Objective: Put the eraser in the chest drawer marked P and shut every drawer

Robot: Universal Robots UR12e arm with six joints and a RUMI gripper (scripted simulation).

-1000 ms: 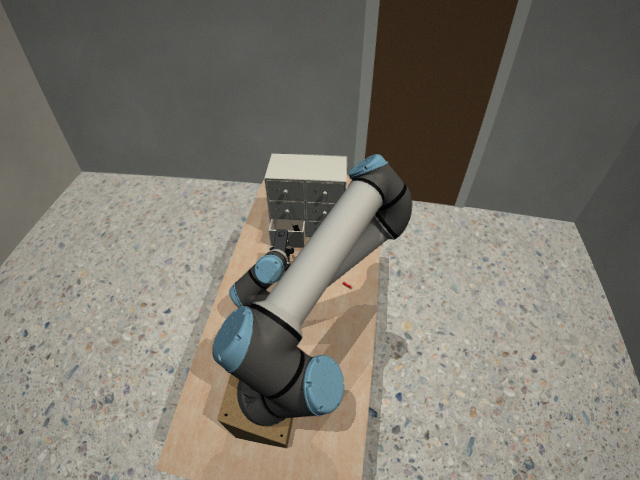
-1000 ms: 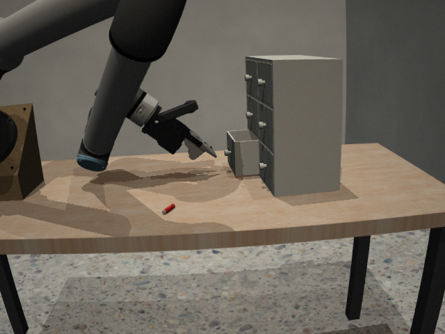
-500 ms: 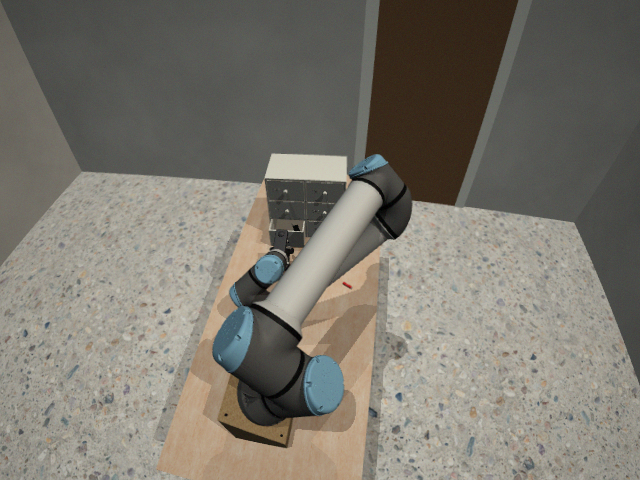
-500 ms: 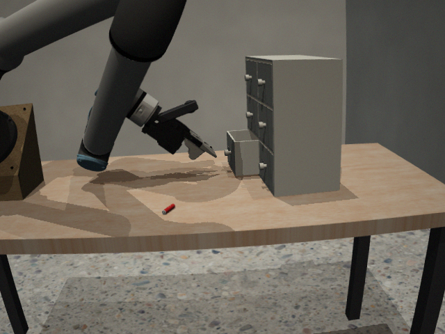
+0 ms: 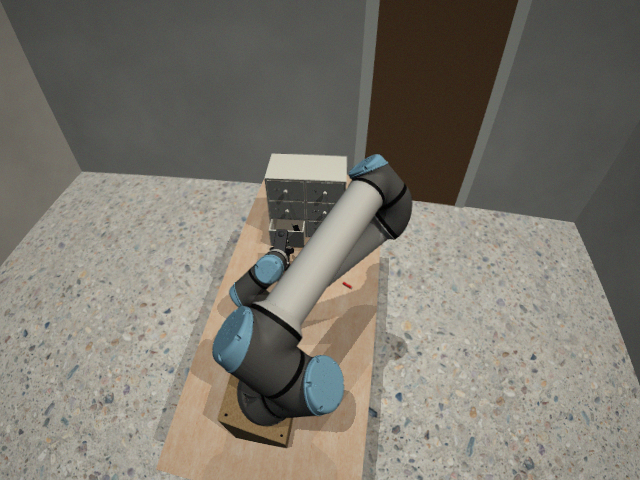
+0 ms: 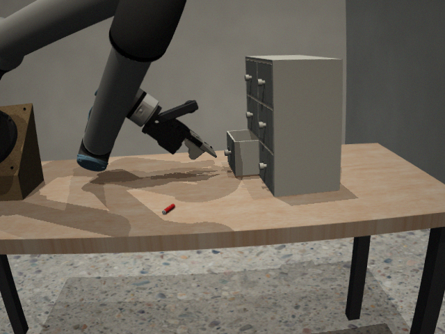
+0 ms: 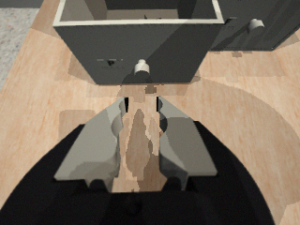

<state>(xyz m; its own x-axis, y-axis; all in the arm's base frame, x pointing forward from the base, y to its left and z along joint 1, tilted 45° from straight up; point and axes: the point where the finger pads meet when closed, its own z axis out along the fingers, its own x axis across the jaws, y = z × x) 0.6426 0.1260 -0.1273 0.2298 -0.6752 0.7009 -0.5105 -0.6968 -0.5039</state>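
Observation:
The grey chest [image 6: 293, 122] stands upright at the far end of the table, with two columns of drawers; it also shows in the top view [image 5: 306, 193]. Its bottom left drawer [image 6: 243, 152] is pulled partly out, and I cannot read its mark. In the wrist view that drawer's front [image 7: 138, 42] and knob [image 7: 142, 68] lie just ahead of my fingertips. My gripper [image 7: 142, 97] [image 6: 210, 151] is open by a narrow gap with only table showing between the fingers. It hovers low over the table, a little short of the knob. A small red piece with a grey tip [image 6: 167, 209], the only loose thing, lies near the table's front edge.
The other drawers of the chest are shut. The arm's wooden base block [image 6: 17, 152] stands at the left end of the table. The arm's long link [image 5: 315, 253] crosses above the middle of the table, with the red piece [image 5: 346, 284] beside it.

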